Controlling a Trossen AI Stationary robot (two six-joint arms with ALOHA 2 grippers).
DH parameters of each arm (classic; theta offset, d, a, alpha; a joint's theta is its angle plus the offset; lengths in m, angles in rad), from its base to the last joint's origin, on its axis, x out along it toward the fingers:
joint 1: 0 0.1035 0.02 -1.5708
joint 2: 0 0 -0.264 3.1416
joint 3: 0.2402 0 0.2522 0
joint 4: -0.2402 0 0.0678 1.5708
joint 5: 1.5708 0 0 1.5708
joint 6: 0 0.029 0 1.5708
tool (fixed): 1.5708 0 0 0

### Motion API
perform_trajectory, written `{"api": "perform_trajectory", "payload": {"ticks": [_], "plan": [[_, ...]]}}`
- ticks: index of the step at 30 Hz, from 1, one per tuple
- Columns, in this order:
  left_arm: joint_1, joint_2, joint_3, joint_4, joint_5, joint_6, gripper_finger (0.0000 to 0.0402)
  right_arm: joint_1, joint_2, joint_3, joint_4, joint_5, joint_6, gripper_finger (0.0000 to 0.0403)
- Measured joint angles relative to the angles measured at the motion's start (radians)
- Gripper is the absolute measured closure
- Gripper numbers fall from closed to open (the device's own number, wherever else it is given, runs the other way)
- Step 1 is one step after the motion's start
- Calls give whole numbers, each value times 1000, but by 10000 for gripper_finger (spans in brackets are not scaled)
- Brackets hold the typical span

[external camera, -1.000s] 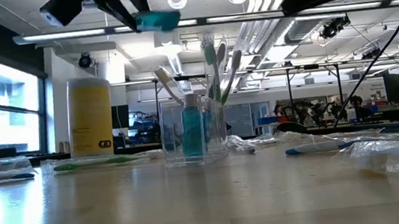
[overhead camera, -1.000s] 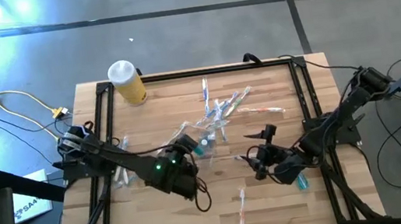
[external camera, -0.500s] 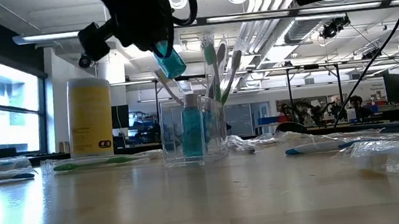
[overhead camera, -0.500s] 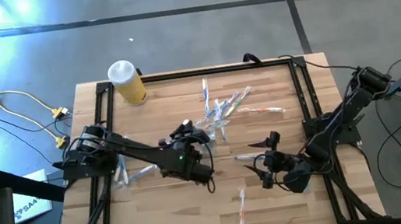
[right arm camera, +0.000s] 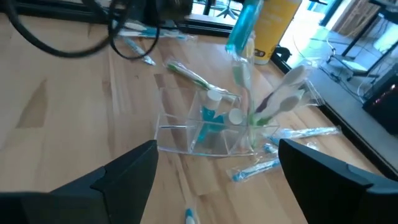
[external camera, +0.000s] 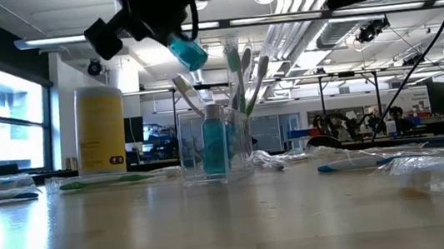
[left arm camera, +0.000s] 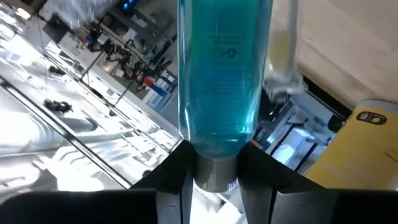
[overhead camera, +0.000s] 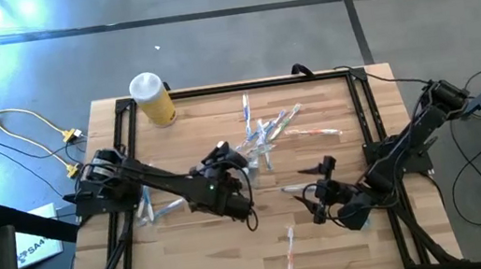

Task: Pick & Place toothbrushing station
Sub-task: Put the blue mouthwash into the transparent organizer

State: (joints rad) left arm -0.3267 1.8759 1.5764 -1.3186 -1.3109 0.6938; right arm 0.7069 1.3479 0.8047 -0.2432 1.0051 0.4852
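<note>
- Movement since a moment ago: my left hand (external camera: 181, 41) has lifted slightly, carrying its teal tube (external camera: 189, 53).
- It hangs tilted just above the clear cup (external camera: 215, 142), clamped on the tube's white cap.
- My right hand (overhead camera: 311, 202) waits spread wide, over the surface (overhead camera: 191, 254) nearby.
- Cup holds upright toothbrushes (external camera: 237, 77) and teal tubes.
</note>
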Motion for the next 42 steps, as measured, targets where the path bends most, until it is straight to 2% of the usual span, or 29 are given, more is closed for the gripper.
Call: {"api": "perform_trajectory", "payload": {"ticks": [6, 13, 20, 23, 27, 31, 38, 40, 42], "plan": [[7, -102, 0, -43, 27, -26, 317, -32, 0, 0, 28, -21, 71, 77], [36, -226, -7, -68, 90, 35, 317, -35, 0, 0, 186, -42, 71, 77], [111, -374, -159, -20, 124, 132, 317, -36, 0, 0, 293, -40, 61, 77], [170, -473, -262, 80, 156, 215, 317, -43, 0, 0, 306, -36, 61, 77], [239, -621, -418, 323, 216, 388, 317, -59, 0, 0, 321, -36, 61, 77], [240, -727, -590, 646, 308, 646, 317, -79, 0, 0, 330, -37, 44, 77], [182, -740, -855, 1274, 329, 1181, 317, -118, 0, 0, 319, -43, 31, 77], [151, -731, -894, 1375, 349, 1283, 317, -126, 0, 0, 315, -60, 19, 77], [120, -723, -896, 1426, 382, 1315, 317, -131, 0, 0, 305, -78, 8, 77]]}}
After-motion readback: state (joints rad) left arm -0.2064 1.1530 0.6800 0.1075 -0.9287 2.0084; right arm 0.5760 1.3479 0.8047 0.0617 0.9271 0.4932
